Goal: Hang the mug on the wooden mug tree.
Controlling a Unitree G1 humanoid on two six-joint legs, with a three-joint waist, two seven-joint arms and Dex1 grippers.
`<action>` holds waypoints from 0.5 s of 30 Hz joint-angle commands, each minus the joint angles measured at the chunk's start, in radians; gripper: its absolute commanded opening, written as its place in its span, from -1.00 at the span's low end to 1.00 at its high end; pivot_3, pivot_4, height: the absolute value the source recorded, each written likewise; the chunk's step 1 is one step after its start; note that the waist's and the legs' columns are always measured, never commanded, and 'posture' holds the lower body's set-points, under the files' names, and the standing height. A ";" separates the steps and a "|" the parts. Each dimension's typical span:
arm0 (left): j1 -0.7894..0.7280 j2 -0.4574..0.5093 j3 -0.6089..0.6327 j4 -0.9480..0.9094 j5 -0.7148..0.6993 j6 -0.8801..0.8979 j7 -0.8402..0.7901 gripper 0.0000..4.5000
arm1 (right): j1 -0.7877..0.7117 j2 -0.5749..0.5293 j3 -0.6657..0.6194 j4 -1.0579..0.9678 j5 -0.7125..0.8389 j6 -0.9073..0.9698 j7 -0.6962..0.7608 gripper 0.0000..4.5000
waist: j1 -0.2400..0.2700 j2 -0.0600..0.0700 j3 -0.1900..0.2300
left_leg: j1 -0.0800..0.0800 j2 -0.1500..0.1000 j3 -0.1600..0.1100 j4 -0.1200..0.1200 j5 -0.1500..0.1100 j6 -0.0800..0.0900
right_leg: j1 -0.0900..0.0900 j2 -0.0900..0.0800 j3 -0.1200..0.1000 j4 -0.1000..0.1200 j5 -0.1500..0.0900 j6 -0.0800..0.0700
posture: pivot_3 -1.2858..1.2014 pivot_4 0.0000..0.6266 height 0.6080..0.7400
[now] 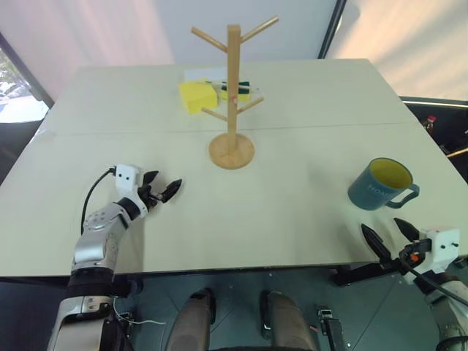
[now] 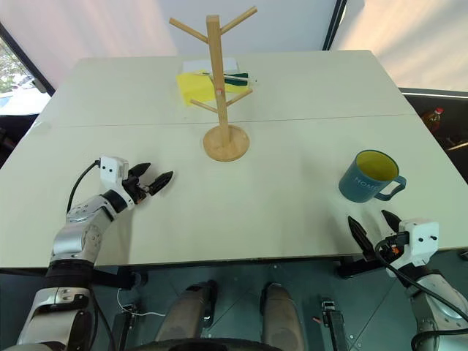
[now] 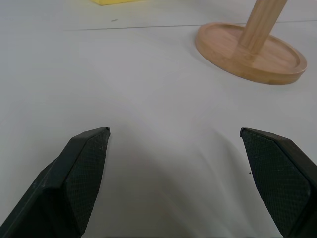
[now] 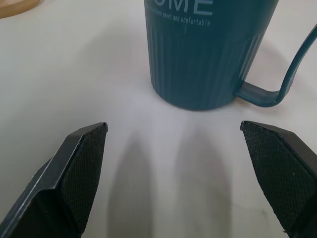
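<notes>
inspector: right gripper (image 2: 373,225) sits at the near right edge of the tabletop (image 1: 292,219), fingers spread wide, nothing between them. left gripper (image 1: 162,186) is over the near left part of the tabletop, fingers likewise spread and empty.

assistant: and the mug?

inspector: the mug (image 2: 369,176) stands upright just beyond the right gripper, apart from it, handle turned to the robot's right. ribbed blue wall, yellow inside, white lettering facing the gripper.

assistant: handling?

inspector: judged ceramic: rigid, moderately heavy, smooth enough to slip, and breakable if dropped or knocked against wood. best hold is across the body or over the rim, leaving the loop handle free for a peg.

assistant: room to work?

inspector: the mug is near the right edge, so a sideways nudge is a risk. the middle of the tabletop is bare between the mug and the wooden mug tree (image 1: 232,88), which stands well apart, further back at centre, pegs angled upward. a yellow sponge (image 1: 196,95) and a green pen (image 1: 235,85) on white paper lie just behind the tree.
</notes>
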 commanded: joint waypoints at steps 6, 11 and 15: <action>-0.006 0.010 0.037 -0.040 -0.025 0.001 0.017 1.00 | 0.006 -0.014 -0.026 -0.034 0.018 -0.005 -0.003 0.98 | -0.001 0.000 0.000 | 0.000 0.000 0.000 0.000 0.000 0.000 | 0.000 0.000 0.000 0.000 0.000 0.000 | 0.03 -0.52 1.00; -0.011 0.006 0.017 -0.041 -0.016 0.005 0.009 1.00 | -0.001 -0.013 -0.028 -0.016 0.014 -0.008 -0.008 0.98 | -0.001 0.000 0.000 | 0.000 0.000 0.000 0.000 0.000 0.000 | 0.000 0.000 0.000 0.000 0.000 0.000 | 0.03 -0.52 1.00; -0.005 -0.002 -0.013 -0.088 -0.029 -0.001 -0.036 1.00 | -0.006 -0.011 -0.031 -0.006 0.003 -0.012 -0.024 0.98 | 0.000 0.000 0.000 | 0.000 0.000 0.000 0.000 0.001 0.001 | 0.000 0.000 0.000 0.000 0.000 0.000 | 0.03 -0.52 1.00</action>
